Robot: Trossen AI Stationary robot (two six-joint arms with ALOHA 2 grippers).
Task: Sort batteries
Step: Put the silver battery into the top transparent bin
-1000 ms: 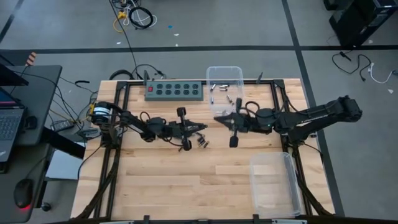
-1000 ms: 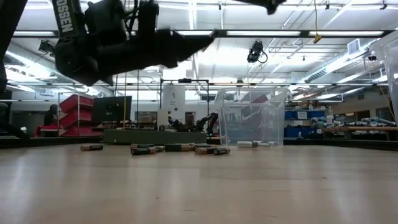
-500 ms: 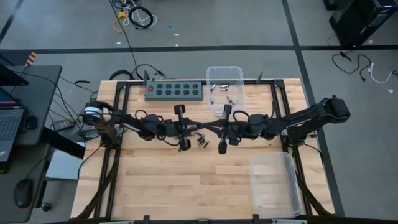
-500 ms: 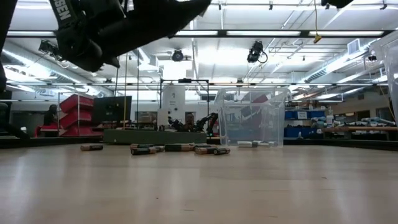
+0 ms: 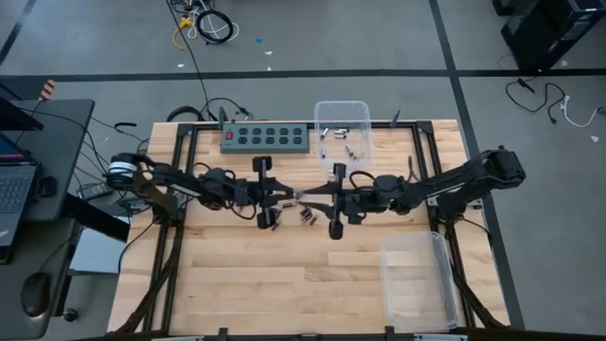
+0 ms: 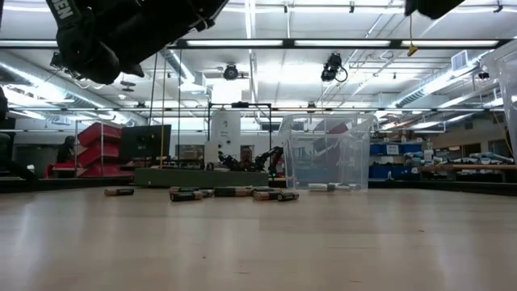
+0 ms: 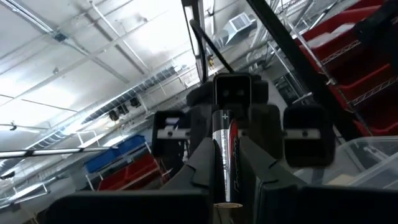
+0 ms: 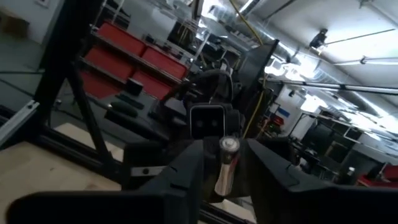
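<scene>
Above the table's middle my two grippers meet tip to tip. My left gripper (image 5: 294,194) is shut on one battery (image 7: 225,149), black and red with silver ends. My right gripper (image 5: 306,196) is open, its fingers (image 8: 186,168) standing on either side of that battery (image 8: 225,168); I cannot tell whether they touch it. Several more batteries (image 5: 308,216) lie flat on the wood below the grippers, seen in the low view as a row (image 6: 275,195). A few batteries (image 5: 336,134) lie in the far clear bin (image 5: 341,109). My left gripper pinches the battery's near part (image 7: 226,186) between its two fingers. The battery lies along the fingers, and its plus end (image 7: 224,116) sticks out beyond them toward my right gripper. It is lifted clear of the table and slants upward.
A green power strip (image 5: 265,138) lies along the far edge, left of the far clear bin (image 6: 327,158). A second clear bin (image 5: 417,279) stands at the near right. One battery (image 6: 119,191) lies apart, left of the row.
My left gripper has risen and drawn back toward the table's left edge, tipping upward, with the battery. My right gripper has come toward the table's left and met it over the loose batteries, rolling as it went. The batteries on the table have stayed put.
</scene>
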